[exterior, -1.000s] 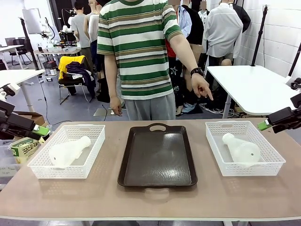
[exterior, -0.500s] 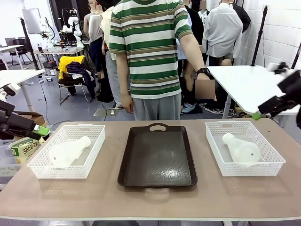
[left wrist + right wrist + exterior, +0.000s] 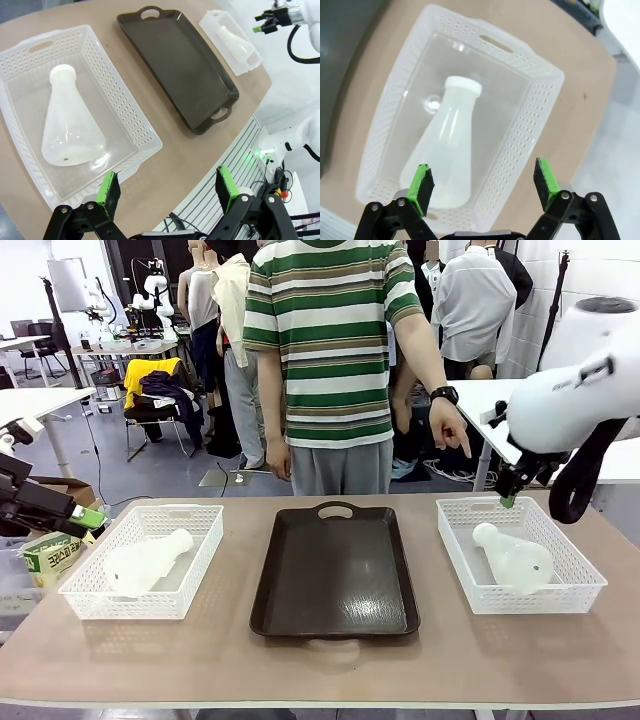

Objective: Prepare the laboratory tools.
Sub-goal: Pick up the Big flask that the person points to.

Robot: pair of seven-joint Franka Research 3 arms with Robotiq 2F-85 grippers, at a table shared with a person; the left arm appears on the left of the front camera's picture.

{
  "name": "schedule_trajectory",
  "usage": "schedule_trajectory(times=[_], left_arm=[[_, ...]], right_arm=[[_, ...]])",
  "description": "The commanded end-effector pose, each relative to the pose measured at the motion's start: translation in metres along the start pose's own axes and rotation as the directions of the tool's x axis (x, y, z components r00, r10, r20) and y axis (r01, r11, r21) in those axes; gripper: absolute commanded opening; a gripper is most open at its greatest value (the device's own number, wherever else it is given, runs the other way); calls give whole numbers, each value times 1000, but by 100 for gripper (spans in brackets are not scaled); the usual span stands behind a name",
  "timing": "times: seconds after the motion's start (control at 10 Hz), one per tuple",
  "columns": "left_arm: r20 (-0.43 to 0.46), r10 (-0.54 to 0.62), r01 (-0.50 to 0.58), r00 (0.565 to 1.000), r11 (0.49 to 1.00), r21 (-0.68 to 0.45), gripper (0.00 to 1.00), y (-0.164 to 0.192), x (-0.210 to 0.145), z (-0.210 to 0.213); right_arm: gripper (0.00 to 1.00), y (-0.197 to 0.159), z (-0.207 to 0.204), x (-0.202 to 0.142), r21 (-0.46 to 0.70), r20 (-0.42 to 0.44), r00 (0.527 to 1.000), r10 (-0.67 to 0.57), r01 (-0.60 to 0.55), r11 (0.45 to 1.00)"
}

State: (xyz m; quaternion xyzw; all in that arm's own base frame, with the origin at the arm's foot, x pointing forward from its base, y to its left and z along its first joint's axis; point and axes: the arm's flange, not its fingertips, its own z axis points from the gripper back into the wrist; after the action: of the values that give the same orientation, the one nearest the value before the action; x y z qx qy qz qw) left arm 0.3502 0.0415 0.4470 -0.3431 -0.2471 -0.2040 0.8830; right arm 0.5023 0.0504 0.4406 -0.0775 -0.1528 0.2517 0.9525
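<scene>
Right gripper (image 3: pixel 482 184) released, above flask (image 3: pixel 447 147) lying in basket (image 3: pixel 532 117) right of tray (image 3: pixel 335 575); left gripper (image 3: pixel 167 192) released too. Flask probably light, rigid, slick, may roll: pinch narrow neck below rim.

Tray (image 3: pixel 335 580) mid-table: bare, open from above. Right basket (image 3: pixel 530 600) w/ flask (image 3: pixel 515 558): open top, mesh walls all round; person's hand (image 3: pixel 450 427) beyond its far edge.

A white table (image 3: pixel 35 400) stands on grey floor (image 3: pixel 150 475) (clothes-draped chair (image 3: pixel 155 405) behind).
</scene>
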Motion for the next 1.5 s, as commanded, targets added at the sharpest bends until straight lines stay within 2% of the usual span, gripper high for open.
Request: schedule_trajectory(times=[0.0,0.3,0.5,1.0,1.4], left_arm=[[16,-9,10,1000,1000,-12,100,3,1,0],[16,-9,10,1000,1000,-12,100,3,1,0],[16,-9,10,1000,1000,-12,100,3,1,0],[16,-9,10,1000,1000,-12,100,3,1,0],[16,-9,10,1000,1000,-12,100,3,1,0]], right_arm=[[100,2,-22,23,-15,-86,996,-31,30,999],[100,4,-66,37,86,-194,981,-29,46,995],[100,5,-89,40,120,-237,971,-22,52,991],[100,0,-116,52,228,-239,971,-24,80,970],[100,-2,-127,57,227,-250,967,-52,111,967]])
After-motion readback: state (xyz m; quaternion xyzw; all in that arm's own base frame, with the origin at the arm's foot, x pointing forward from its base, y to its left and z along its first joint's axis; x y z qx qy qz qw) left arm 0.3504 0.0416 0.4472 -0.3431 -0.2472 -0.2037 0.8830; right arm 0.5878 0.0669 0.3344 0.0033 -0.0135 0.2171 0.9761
